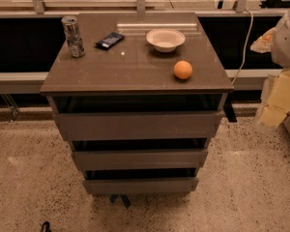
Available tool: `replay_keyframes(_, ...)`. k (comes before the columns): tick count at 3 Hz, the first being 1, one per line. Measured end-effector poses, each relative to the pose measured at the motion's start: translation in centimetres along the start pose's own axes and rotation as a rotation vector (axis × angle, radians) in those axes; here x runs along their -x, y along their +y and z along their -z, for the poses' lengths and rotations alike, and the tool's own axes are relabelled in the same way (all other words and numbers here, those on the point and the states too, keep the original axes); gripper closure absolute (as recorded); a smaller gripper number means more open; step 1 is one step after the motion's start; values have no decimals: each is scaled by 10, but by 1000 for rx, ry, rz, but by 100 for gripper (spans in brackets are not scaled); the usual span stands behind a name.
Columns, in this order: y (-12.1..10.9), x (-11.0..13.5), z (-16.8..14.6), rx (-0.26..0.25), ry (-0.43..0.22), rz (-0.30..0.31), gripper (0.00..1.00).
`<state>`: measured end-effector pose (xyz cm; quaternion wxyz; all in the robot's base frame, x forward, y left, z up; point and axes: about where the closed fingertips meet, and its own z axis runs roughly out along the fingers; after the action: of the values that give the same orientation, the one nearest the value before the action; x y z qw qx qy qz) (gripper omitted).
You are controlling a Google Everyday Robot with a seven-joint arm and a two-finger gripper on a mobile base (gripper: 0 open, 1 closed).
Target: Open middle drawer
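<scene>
**Gripper off to the right, middle drawer untouched**

Cabinet (pixel 135 66) sits centre frame on a speckled floor (pixel 29 187); I view it from above and in front. It has three flat fronts stacked, each with a dark gap above it.

The middle drawer (pixel 140 158) is the second front down, between the top drawer (pixel 137 125) and the bottom drawer (pixel 141 184). I see none of its inside. Nothing touches it.

The gripper (pixel 280 98) is at the right edge of my view. It is a pale yellowish shape below a white arm housing (pixel 287 33), well above the cabinet top. It is clear of the cabinet's right side and well apart from the middle drawer. I cannot tell whether it is spread or pressed together, and I see nothing in its hold.

On the cabinet top:
- can (pixel 73 36), upright, back left
- dark packet (pixel 109 40), lying flat just right of the can
- white bowl (pixel 165 39), back centre-right
- orange (pixel 182 70), nearer the front, right of centre, apart from the bowl

A white cable (pixel 244 42) hangs behind the cabinet on the right.
</scene>
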<state>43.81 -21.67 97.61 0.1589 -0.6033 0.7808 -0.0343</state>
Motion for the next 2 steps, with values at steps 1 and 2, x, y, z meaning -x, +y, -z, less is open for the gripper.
replay_keyframes(1,0,0,0,0,0,0,0)
replay_keyframes(2,0,2,-15,-54,7,10,0)
